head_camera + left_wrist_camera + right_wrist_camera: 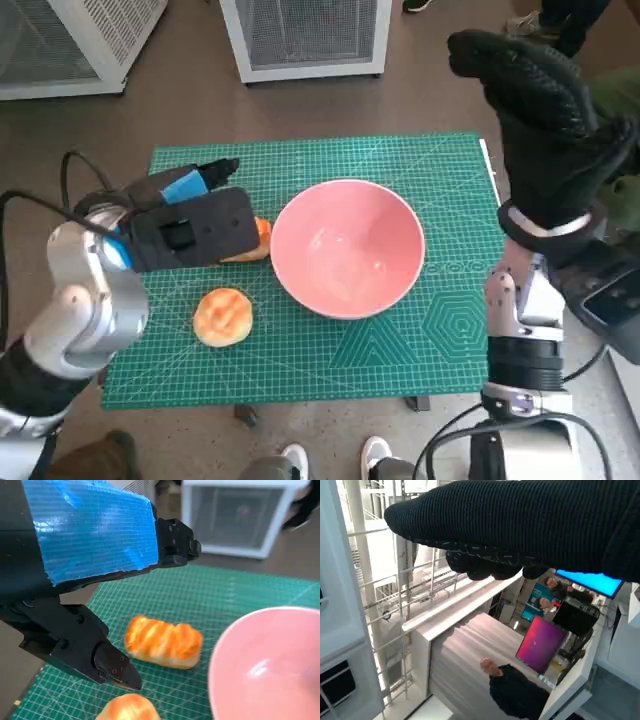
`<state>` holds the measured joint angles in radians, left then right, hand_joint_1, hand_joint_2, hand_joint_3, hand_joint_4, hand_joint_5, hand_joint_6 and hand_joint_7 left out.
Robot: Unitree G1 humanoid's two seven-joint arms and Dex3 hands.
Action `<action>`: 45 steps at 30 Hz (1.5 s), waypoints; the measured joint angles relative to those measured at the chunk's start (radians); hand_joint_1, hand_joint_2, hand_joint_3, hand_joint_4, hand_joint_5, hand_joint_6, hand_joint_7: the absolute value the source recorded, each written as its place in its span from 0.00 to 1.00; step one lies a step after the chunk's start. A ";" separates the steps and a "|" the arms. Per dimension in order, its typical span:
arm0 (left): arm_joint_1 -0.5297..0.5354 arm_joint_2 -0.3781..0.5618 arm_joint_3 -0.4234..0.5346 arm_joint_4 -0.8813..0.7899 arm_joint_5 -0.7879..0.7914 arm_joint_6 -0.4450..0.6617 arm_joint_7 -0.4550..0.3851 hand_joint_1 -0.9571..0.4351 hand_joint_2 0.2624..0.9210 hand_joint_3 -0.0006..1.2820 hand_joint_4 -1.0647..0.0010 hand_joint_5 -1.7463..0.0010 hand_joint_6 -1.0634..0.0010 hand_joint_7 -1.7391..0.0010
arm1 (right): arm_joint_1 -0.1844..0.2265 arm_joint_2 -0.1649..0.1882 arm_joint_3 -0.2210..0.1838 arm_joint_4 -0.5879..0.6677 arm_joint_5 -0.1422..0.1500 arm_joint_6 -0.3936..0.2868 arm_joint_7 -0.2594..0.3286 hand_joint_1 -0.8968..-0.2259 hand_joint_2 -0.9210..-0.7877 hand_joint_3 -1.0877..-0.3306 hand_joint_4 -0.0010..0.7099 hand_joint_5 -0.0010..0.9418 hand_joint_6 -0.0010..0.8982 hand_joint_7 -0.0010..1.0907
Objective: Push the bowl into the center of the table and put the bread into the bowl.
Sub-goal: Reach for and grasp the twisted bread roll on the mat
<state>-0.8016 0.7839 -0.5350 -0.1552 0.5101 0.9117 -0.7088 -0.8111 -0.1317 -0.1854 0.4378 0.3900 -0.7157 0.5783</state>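
Round bun: a golden round bun (223, 317) lies nearest the robot on the green cutting mat (400, 350), below the left hand's fingers and apart from them; in the left wrist view only its top edge shows (127, 707).

Left hand: the left hand (190, 228), black with blue tape over its back, hangs over the mat's left half, holding nothing. In the left wrist view (90, 580) its fingers (107, 662) stand apart, one reaching down short of the bread and another (175, 542) stretched out beyond it.

Bread: an oblong glazed loaf (164, 641) lies flat on the mat well below the spread fingers, touched by neither. From the head view only its end peeks out (255, 240) past the hand, just beside the bowl's left rim.

Bowl: the pink bowl (347, 248) sits upright and empty near the middle of the mat, on the far side of the bread from the left fingers; its rim (220, 650) is close to the loaf.

Right hand: the gloved right hand (545, 120) is raised off the table's right edge, well apart from the bowl and bread. Its fingers (485, 567) look curled in under the glove with nothing in them.

Background: white mesh-fronted cabinets (305, 35) stand on the floor beyond the table; a person (512, 690) shows in the right wrist view.
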 measured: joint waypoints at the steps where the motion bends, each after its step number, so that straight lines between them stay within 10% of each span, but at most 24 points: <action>1: -0.006 -0.007 -0.008 0.023 0.005 -0.007 -0.001 0.58 0.62 0.01 0.85 0.99 0.78 0.98 | 0.001 0.000 0.001 0.000 0.000 0.000 0.000 0.33 0.00 0.49 0.43 0.00 0.30 0.24; 45: -0.081 -0.288 -0.057 0.774 0.145 -0.346 0.148 0.57 0.66 0.01 0.63 0.97 0.69 0.98 | 0.028 -0.010 -0.003 -0.053 0.001 0.033 -0.006 0.35 0.00 0.50 0.45 0.00 0.31 0.26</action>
<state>-0.8826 0.4955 -0.5917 0.6185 0.6550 0.5654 -0.5613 -0.7831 -0.1416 -0.1883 0.3847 0.3914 -0.6825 0.5720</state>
